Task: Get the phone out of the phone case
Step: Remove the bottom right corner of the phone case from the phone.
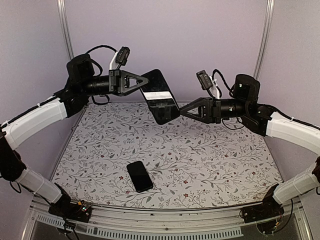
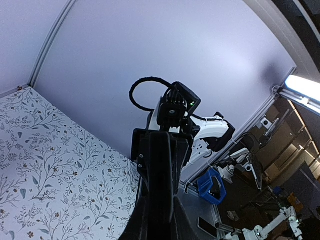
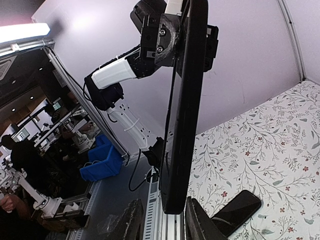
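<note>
Right gripper (image 1: pixel 184 113) straddles the phone case (image 1: pixel 161 97) at its lower end, fingers (image 3: pixel 197 222) apart; left gripper (image 1: pixel 146 81) clamps its upper end; phone (image 1: pixel 139 176) lies on the table (image 1: pixel 210 160).

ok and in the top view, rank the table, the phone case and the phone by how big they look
1. table
2. phone case, held up in the air nearer the camera, so its lead over the phone may be partly nearness
3. phone, lying flat on the table
</note>
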You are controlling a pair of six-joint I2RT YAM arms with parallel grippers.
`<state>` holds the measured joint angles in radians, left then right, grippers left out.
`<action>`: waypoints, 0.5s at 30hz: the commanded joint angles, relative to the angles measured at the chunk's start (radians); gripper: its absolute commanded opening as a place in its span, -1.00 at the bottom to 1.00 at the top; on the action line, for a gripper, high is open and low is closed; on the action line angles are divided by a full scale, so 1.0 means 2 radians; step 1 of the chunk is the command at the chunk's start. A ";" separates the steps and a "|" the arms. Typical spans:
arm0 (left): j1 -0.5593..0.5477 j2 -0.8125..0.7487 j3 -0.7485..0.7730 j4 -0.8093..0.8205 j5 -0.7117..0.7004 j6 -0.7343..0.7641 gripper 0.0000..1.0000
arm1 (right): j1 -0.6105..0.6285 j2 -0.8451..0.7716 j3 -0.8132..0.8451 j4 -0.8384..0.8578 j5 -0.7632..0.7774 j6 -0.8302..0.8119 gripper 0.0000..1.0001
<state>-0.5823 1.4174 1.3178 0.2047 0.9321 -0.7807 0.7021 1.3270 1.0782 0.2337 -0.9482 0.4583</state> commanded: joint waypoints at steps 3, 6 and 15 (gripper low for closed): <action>-0.006 -0.020 -0.005 0.043 0.005 -0.007 -1.00 | 0.006 0.010 0.016 0.016 -0.016 0.007 -0.41; -0.006 -0.021 -0.007 0.044 0.005 -0.005 -1.00 | 0.006 0.013 0.016 0.020 -0.019 0.010 -0.53; -0.006 -0.025 -0.014 0.050 0.009 -0.005 -1.00 | 0.007 0.014 0.015 0.037 -0.031 0.021 -0.85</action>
<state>-0.5869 1.3991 1.2930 0.2317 0.9382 -0.7868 0.7078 1.3487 1.0801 0.2550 -0.9798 0.4870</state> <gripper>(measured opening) 0.101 0.106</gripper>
